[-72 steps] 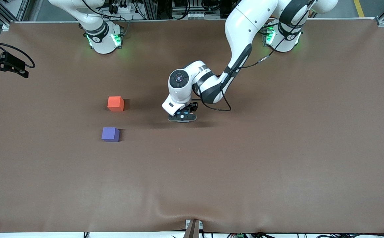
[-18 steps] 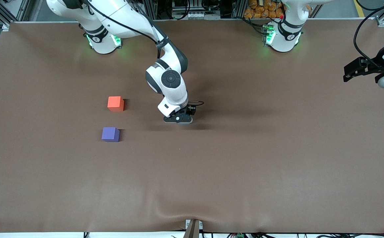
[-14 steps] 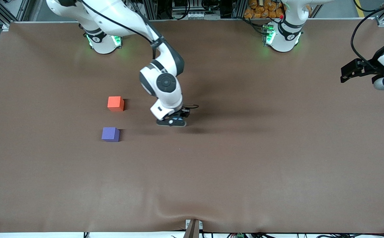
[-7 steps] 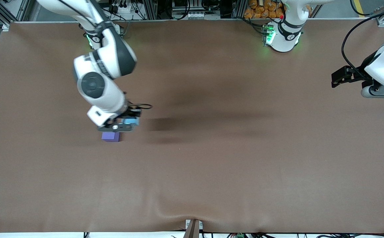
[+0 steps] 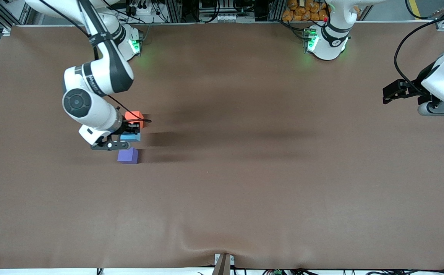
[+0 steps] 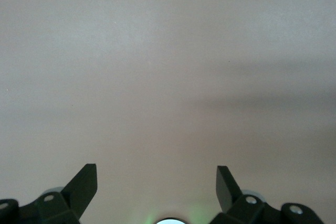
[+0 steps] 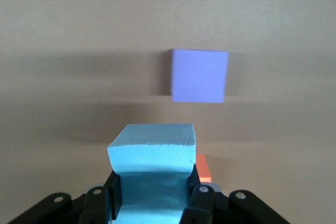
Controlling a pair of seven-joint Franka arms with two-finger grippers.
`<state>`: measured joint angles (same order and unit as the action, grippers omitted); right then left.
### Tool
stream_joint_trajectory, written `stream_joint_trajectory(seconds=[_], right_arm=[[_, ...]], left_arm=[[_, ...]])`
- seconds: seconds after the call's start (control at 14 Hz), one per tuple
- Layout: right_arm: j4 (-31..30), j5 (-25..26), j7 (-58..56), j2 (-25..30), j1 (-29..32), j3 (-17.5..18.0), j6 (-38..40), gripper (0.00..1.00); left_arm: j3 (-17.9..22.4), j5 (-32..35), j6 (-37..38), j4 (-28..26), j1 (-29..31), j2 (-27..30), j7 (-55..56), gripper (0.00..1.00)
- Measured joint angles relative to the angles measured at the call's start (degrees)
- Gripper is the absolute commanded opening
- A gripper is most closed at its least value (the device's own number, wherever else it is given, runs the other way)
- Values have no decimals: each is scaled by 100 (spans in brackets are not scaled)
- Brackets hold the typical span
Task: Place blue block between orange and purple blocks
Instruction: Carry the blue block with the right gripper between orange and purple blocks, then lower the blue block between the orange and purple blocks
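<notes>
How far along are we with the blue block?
Picked up: the right gripper is shut on the blue block, over the gap between the orange block and purple block. Left: lower and release. The left gripper waits open at its table end.

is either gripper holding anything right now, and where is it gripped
The right gripper holds the blue block, its fingers clamped on two facing sides. The left gripper is open and holds nothing.

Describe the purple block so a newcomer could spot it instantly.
Start at the right arm's end of the brown table, where three small cubes line up. The purple block is the one nearest the front camera, with the blue block and orange block farther. It alone is violet and sits free of any end effector.
</notes>
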<state>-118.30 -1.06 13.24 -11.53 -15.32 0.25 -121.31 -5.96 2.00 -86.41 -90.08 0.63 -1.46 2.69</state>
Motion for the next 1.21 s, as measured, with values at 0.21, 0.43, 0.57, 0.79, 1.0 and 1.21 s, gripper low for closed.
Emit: stream_joint_trajectory(seconds=[0.21, 0.43, 0.57, 0.79, 1.0, 1.21], right_arm=[[-487, 0, -71, 40, 88, 3, -604, 0], [-798, 0, -71, 39, 89, 16, -1012, 0], [-847, 0, -71, 40, 103, 12, -1117, 0], [-995, -2, -71, 35, 132, 11, -1398, 0], [-1213, -3, -70, -23, 191, 9, -1692, 0], [-1333, -4, -70, -153, 241, 9, -1990, 0]], left_arm=[[0, 0, 0, 0, 0, -10, 1, 100], [0, 0, 0, 0, 0, -33, 1, 100], [0, 0, 0, 0, 0, -45, 1, 100], [0, 0, 0, 0, 0, -49, 1, 100], [0, 0, 0, -1, 0, -51, 1, 100], [-1, 0, 0, -1, 0, -53, 1, 100]])
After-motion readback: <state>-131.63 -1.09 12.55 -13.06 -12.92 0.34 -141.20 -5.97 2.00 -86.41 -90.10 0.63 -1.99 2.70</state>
